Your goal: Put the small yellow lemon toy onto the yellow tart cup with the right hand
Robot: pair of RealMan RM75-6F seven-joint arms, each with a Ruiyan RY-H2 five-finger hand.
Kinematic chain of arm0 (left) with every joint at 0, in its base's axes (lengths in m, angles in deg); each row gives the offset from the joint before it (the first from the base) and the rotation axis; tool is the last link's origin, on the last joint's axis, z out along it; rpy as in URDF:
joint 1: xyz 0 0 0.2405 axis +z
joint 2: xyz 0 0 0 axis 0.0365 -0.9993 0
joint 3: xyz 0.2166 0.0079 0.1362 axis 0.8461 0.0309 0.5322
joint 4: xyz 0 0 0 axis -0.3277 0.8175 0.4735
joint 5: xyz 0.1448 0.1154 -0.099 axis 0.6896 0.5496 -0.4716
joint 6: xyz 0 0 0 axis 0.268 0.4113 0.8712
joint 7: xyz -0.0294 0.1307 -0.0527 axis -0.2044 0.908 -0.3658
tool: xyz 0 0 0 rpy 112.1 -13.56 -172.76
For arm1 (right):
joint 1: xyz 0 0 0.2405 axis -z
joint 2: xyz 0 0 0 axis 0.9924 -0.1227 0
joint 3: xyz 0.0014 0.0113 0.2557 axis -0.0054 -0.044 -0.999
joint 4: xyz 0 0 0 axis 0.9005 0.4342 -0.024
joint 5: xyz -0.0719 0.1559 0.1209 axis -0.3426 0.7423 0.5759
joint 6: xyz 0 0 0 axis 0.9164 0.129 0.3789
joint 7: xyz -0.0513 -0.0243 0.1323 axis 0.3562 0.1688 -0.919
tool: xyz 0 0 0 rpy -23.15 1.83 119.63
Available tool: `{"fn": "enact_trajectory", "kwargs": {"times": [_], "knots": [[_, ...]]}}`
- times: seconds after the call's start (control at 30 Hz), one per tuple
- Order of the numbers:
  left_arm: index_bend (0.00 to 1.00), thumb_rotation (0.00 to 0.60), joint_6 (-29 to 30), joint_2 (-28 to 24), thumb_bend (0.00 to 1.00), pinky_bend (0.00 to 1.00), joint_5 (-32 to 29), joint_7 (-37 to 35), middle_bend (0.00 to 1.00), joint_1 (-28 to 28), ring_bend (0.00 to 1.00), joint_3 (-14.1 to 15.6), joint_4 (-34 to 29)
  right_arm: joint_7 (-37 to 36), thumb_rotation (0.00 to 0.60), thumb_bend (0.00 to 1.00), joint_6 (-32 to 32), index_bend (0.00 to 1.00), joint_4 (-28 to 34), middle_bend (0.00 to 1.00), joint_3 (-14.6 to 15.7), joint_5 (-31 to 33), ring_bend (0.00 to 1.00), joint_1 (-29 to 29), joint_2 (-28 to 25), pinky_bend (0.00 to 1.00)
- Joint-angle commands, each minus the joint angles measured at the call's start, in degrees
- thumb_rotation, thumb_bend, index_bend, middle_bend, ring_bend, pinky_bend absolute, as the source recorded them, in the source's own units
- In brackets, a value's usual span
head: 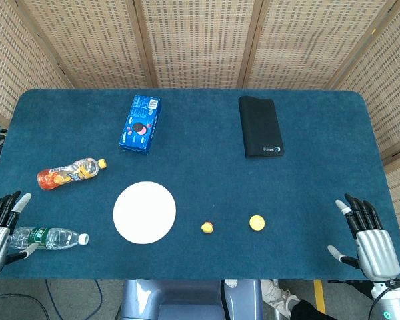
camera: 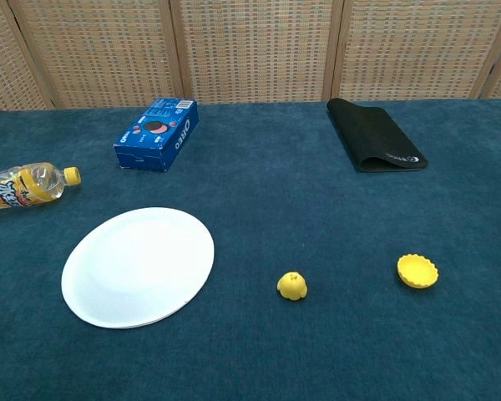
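Observation:
The small yellow lemon toy [head: 207, 227] [camera: 291, 286] lies on the blue table near its front edge, just right of a white plate. The yellow tart cup [head: 256, 222] [camera: 417, 271] stands a short way to the lemon's right, empty. My right hand [head: 368, 239] hovers at the table's front right corner, well right of the cup, fingers spread and holding nothing. My left hand [head: 1, 227] is at the front left edge, fingers apart and empty. Neither hand appears in the chest view.
A white plate [head: 145, 212] [camera: 139, 266] lies left of the lemon. A clear water bottle [head: 50, 237] rests by the left hand. An orange drink bottle [head: 70, 173] [camera: 25, 185], a blue cookie box [head: 141, 124] [camera: 156, 134] and a black folded pouch [head: 259, 126] [camera: 374, 145] sit farther back.

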Motion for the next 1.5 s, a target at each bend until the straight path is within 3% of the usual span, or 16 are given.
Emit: {"fn": "enact_trajectory", "kwargs": {"times": [0.03,0.9,1.3,1.5], "knots": [[0.0,0.6,0.3,-0.1,0.04,0.05,0.1,-0.1,0.0,0.1,0.0,-0.1,-0.1,0.1,0.6,0.06,-0.2,0.07,0.0,0.0,0.0,-0.1,0.0,0.1,0.1,0.0],[0.0,0.6,0.2,-1.1,0.04,0.03,0.0,0.0,0.0,0.3,0.0,0.1,-0.9,-0.3,0.6,0.06,1.8,0.08,1.2,0.0,0.5,0.8,0.0,-0.2,-0.6,0.0],[0.0,0.6,0.6,-1.3,0.04,0.03,-0.1,0.1,0.0,0.6,0.0,-0.1,-1.0,0.0,0.6,0.05,4.6,0.15,4.9,0.0,-0.1,-0.5,0.0,-2.8,-1.5,0.0],[0.0,0.6,0.6,-1.2,0.04,0.03,-0.1,0.2,0.0,0.6,0.0,-0.2,-0.9,2.2,0.6,0.06,8.0,0.26,8.0,0.0,-2.0,-3.8,0.0,-7.6,1.3,0.02]]}}
